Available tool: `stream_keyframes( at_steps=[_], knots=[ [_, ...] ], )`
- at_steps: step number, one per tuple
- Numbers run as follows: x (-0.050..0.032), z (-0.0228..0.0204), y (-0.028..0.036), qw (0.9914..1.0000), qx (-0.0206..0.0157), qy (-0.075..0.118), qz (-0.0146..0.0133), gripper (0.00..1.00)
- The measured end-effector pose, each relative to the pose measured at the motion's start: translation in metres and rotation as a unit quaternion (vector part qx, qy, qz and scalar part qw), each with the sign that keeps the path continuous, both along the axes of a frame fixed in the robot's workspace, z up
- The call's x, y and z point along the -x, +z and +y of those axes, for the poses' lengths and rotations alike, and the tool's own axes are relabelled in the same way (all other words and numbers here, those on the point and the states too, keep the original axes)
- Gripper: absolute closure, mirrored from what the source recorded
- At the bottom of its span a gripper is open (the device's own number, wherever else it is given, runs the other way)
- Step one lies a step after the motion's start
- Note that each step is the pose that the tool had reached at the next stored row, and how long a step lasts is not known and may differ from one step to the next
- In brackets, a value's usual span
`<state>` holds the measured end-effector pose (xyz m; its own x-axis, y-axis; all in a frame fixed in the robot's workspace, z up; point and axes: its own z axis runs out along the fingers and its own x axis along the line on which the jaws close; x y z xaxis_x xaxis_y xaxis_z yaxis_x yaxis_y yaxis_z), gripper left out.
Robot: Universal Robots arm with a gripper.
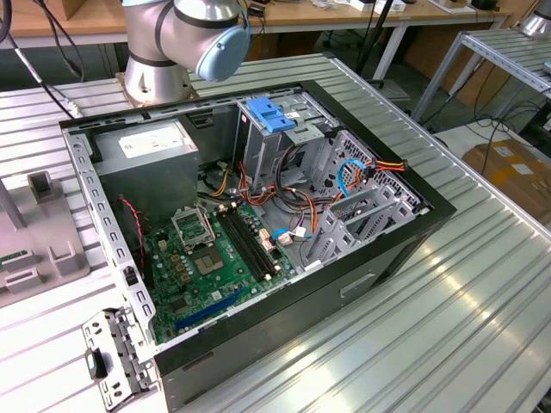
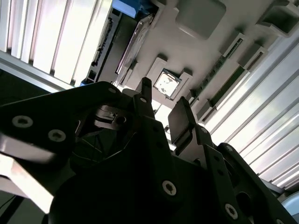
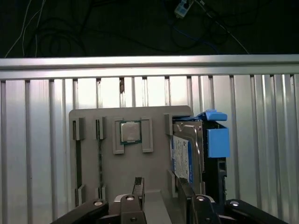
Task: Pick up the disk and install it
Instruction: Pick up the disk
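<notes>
While parted, fingers (image 3: 138, 185) near disk (image 3: 182, 158).

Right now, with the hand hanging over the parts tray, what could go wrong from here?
The open hand isn't straddling the upright disk; one finger looks lined up with its edge and could strike it on descent. The processor lies close by on the same tray and might get knocked. Loose cables crowd the case and could snag the disk.

Ribbed metal table (image 1: 482, 292); on it, open computer case (image 1: 344, 297); grey parts tray (image 3: 131, 163)
</notes>
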<state>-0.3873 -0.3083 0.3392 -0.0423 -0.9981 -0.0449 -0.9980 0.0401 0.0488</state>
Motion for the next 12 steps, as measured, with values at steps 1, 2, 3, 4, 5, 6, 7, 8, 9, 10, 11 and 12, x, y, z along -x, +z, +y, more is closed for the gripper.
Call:
stream_keyframes(
  at_steps=[1, 2, 3, 4, 5, 6, 7, 8, 9, 10, 11, 12],
  knots=[
    [0.0000, 0.0013, 0.0000, 1.00000, 0.0000, 0.000, 0.0000, 0.58],
    [0.0000, 0.0027, 0.0000, 1.00000, 0.0000, 0.000, 0.0000, 0.58],
    [0.0000, 0.0043, 0.0000, 1.00000, 0.0000, 0.001, 0.0000, 0.58],
    [0.0000, 0.0054, 0.0000, 1.00000, 0.0000, 0.001, 0.0000, 0.58],
    [0.0000, 0.0065, 0.0000, 1.00000, 0.0000, 0.001, 0.0000, 0.58],
    [0.0000, 0.0081, 0.0000, 1.00000, 0.0000, 0.001, 0.0000, 0.58],
    [0.0000, 0.0092, 0.0000, 1.00000, 0.0000, 0.001, 0.0000, 0.58],
    [0.0000, 0.0104, 0.0000, 1.00000, 0.0000, 0.001, 0.0000, 0.58],
    [0.0000, 0.0115, 0.0000, 1.00000, 0.0000, 0.001, 0.0000, 0.58],
    [0.0000, 0.0132, 0.0000, 1.00000, 0.0000, 0.002, 0.0000, 0.58],
    [0.0000, 0.0153, 0.0000, 1.00000, 0.0000, 0.002, 0.0000, 0.58],
    [0.0000, 0.0166, 0.0000, 1.00000, 0.0000, 0.002, 0.0001, 0.58]
  ],
)
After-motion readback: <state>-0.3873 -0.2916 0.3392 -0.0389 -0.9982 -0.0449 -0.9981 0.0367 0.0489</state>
